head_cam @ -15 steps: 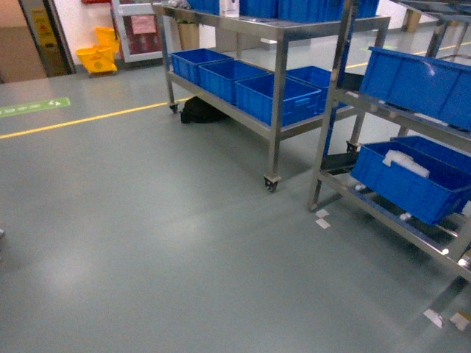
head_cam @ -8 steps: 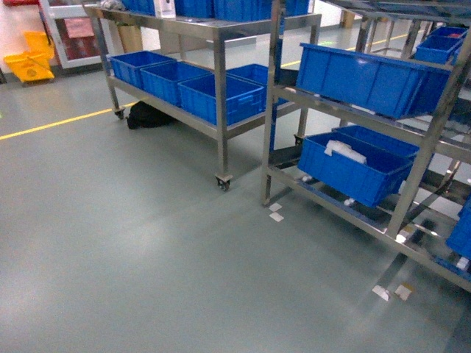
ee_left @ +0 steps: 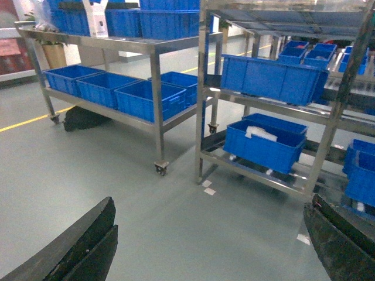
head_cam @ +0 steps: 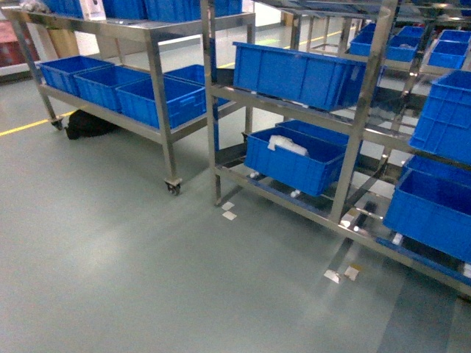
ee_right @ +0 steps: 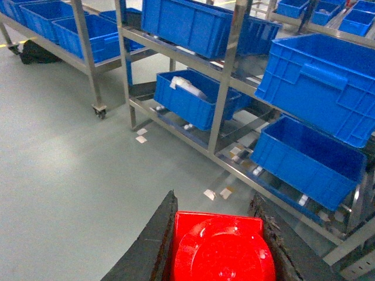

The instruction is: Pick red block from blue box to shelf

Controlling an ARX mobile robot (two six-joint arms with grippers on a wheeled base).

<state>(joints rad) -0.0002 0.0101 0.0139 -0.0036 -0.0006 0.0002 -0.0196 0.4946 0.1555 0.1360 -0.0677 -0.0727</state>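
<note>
Grey-green warehouse floor [head_cam: 110,257] fills the lower half of every view, with steel racks of royal-blue crates beyond it.

Starting at the right gripper [ee_right: 218,246]: its two dark jaws stand either side of the red block [ee_right: 221,249] and press against its flanks, so it is clamped on the brick. The block sits at 6 o'clock in the right wrist view, a round stud face turned toward the camera. How its long axis runs I cannot tell, since only that face shows and the bottom edge cuts it off. The left gripper [ee_left: 205,246] is spread wide with nothing between its dark fingers [ee_left: 76,246], one at 7 o'clock and one at 5 o'clock of its own view.

Outward, the shelf [head_cam: 353,147] stands at 2 o'clock in the head view, its tiers loaded with a ribbed blue crate [head_cam: 294,73] above and another [head_cam: 294,162] holding something white. No pale turquoise box shows in any view.

The block is in hand and the carry looks well advanced; placing remains. Risks, as I judge them: the crates leave little bare tier, so the brick could be set on an edge and tumble; and the grip covers only the sides, so a jolt from the base could let it slip.
</note>
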